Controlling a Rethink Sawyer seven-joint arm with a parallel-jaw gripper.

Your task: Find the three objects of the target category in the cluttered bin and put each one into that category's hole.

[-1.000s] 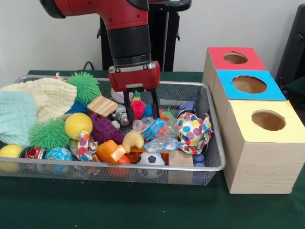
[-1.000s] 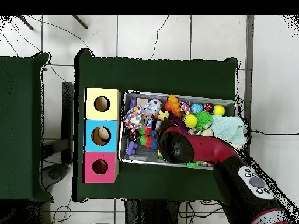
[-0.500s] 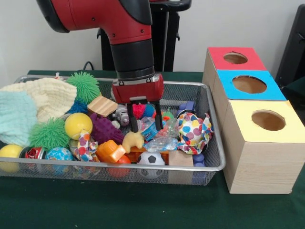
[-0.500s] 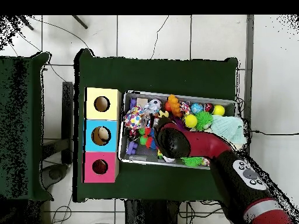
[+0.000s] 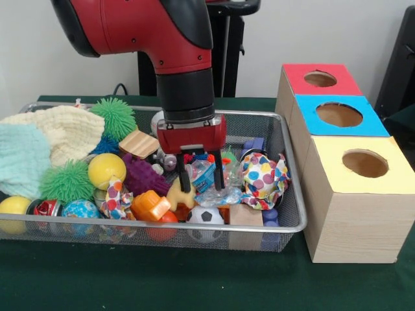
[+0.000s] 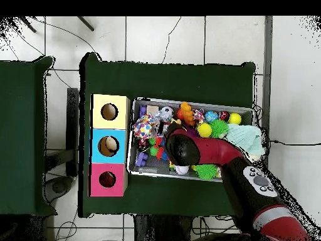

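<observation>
In the front view my gripper (image 5: 201, 187) hangs open, low in the wire bin (image 5: 293, 208), right of its middle. Its two black fingers (image 5: 184, 179) straddle a crinkled blue and clear plastic wrapper (image 5: 206, 172). A yellow duck-shaped toy (image 5: 177, 192) touches the left finger. A small soccer ball (image 5: 205, 216) lies just in front, and a polka-dot cloth ball (image 5: 262, 178) to the right. Three hole boxes stand beside the bin: red (image 5: 319, 78), blue (image 5: 338, 115) and yellow (image 5: 364, 163). In the overhead view the red arm (image 6: 188, 148) covers the gripper.
In the front view, left of the gripper the bin holds an orange toy (image 5: 150, 205), a purple spiky toy (image 5: 141, 173), a yellow ball (image 5: 106, 170), green spiky balls (image 5: 67, 181), a wooden block (image 5: 139, 143) and a pale towel (image 5: 39, 146). Something pale lies inside the blue box's hole (image 6: 110, 145).
The gripper has come forward and down into the clutter, from over the pink spiky toy at the back to around the plastic wrapper. It stays open.
</observation>
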